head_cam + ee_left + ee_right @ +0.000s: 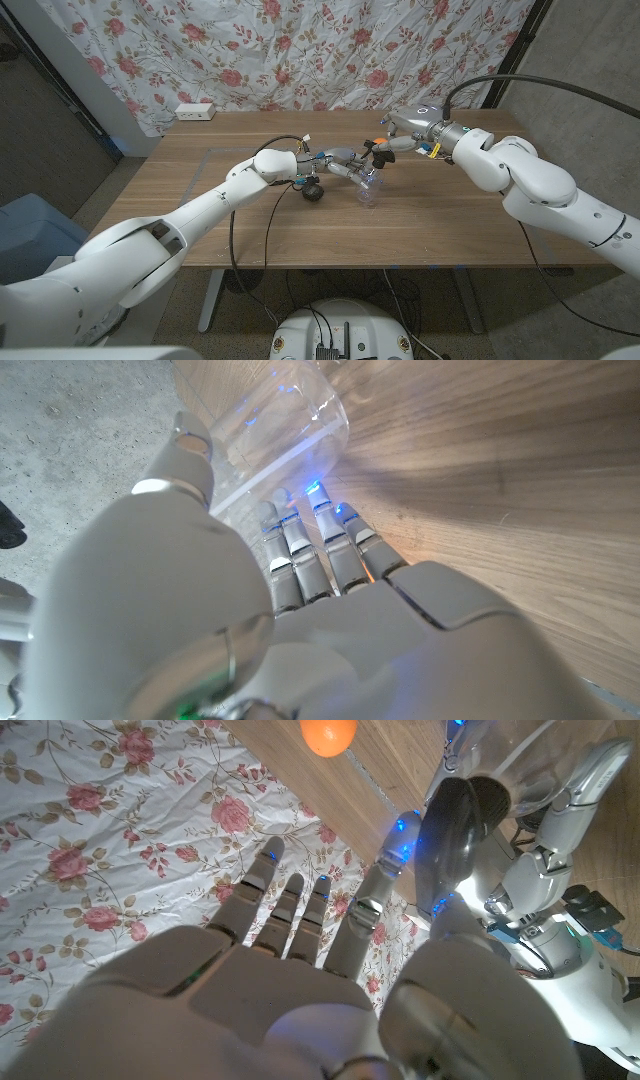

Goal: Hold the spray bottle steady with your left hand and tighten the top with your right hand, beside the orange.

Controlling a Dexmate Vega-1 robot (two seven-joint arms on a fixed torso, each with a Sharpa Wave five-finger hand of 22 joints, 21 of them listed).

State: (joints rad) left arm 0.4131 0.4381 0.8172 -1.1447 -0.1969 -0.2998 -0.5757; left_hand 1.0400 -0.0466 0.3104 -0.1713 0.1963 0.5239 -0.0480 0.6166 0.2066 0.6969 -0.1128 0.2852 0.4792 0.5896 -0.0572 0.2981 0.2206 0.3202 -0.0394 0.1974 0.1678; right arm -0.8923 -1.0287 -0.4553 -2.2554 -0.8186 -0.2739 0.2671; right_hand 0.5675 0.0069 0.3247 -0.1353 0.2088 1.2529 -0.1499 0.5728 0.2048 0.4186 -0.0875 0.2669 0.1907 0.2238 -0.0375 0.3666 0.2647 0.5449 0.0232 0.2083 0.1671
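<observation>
while left hand (345, 166) fingers clamp spray bottle (368, 186) | right hand (400, 137) fingers pinch top (379, 153) | wooden table (450, 220), floral curtain (330, 50)

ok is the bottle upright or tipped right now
Tipped. In the head view the clear bottle leans on the table, base down, top toward the right hand; the left hand grips it.

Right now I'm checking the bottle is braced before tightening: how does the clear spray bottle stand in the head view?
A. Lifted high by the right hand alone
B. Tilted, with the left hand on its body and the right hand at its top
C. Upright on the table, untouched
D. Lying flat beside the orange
B: the spray bottle leans, the left hand on its body and the right hand at its black top.
</observation>
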